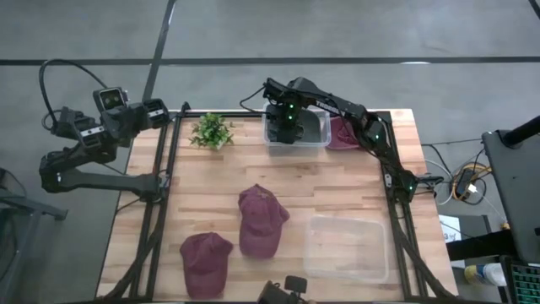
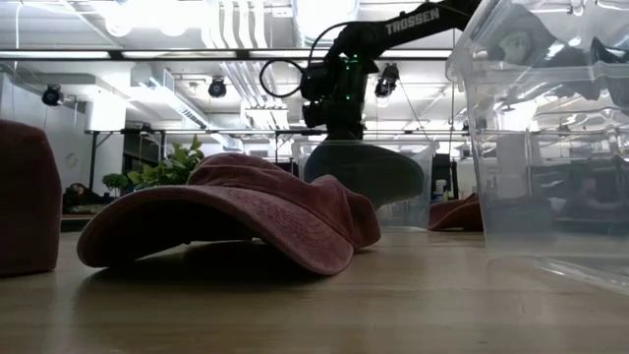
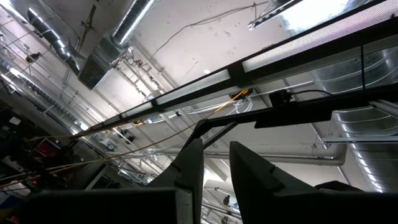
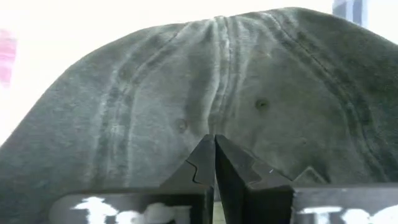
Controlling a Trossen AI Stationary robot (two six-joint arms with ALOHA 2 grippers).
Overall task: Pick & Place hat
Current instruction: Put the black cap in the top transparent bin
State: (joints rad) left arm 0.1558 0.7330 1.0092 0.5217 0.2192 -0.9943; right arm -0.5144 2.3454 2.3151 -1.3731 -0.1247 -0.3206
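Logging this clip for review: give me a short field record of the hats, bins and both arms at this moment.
dark hat: inside the far clear bin
right gripper: over that bin, jaws shut, tips against the dark hat
left gripper: parked off the table's left edge, holding nothing
maroon hats: two at the near side, one beside the far bin
near clear bin: no hat in it

Grey floor [image 1: 278,34] surrounds the table; overhead, ducts [image 3: 74,46] and strip lights [image 2: 118,55] cross the ceiling.
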